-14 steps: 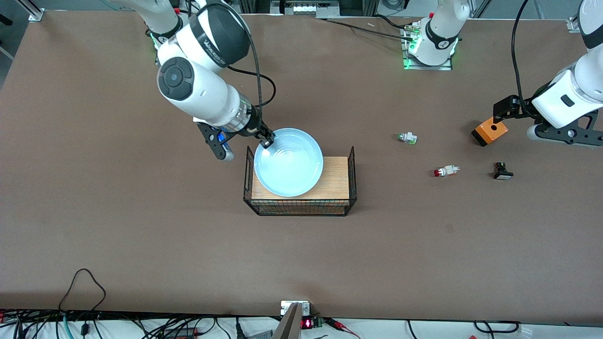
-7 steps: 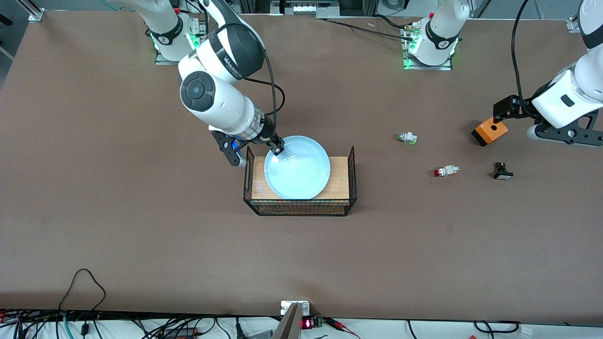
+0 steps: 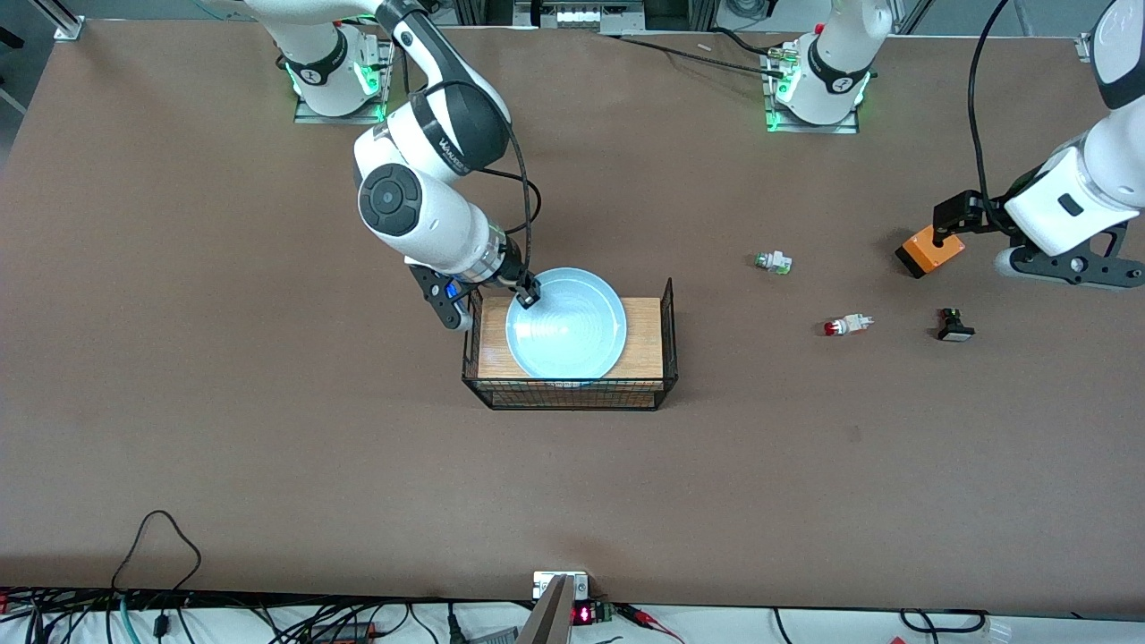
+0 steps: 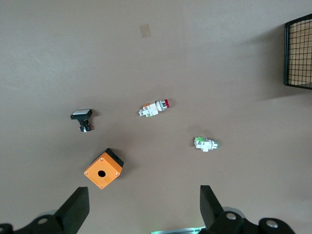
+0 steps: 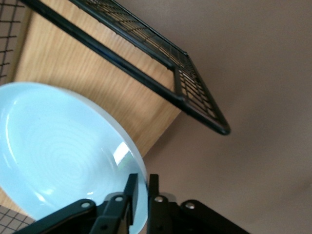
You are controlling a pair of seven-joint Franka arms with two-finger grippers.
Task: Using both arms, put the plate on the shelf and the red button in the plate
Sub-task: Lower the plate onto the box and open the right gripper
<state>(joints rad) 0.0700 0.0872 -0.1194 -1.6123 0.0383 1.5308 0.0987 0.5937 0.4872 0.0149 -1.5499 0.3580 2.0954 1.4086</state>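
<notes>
The pale blue plate (image 3: 565, 324) lies in the wire basket (image 3: 669, 331) over its wooden board. My right gripper (image 3: 528, 295) is at the plate's edge toward the robots' bases. In the right wrist view the plate (image 5: 58, 156) has its rim between the two narrowly spaced fingers of the right gripper (image 5: 143, 183). The red button (image 3: 845, 325) lies on its side on the table toward the left arm's end, also seen as the red button (image 4: 155, 107). My left gripper (image 3: 1069, 266) hangs open and empty above the table near the orange box; its fingers (image 4: 80, 204) stand wide apart around the left gripper (image 4: 144, 195).
An orange box (image 3: 930, 251) with a round hole, a green-capped button (image 3: 773, 262) and a black button (image 3: 954, 326) lie around the red button. The left wrist view shows the orange box (image 4: 103, 169), green button (image 4: 205, 144), black button (image 4: 82, 119) and basket corner (image 4: 298, 53).
The right arm carried the plate over the basket toward the left arm's end and lowered it onto the board. The left arm shifted slightly.
</notes>
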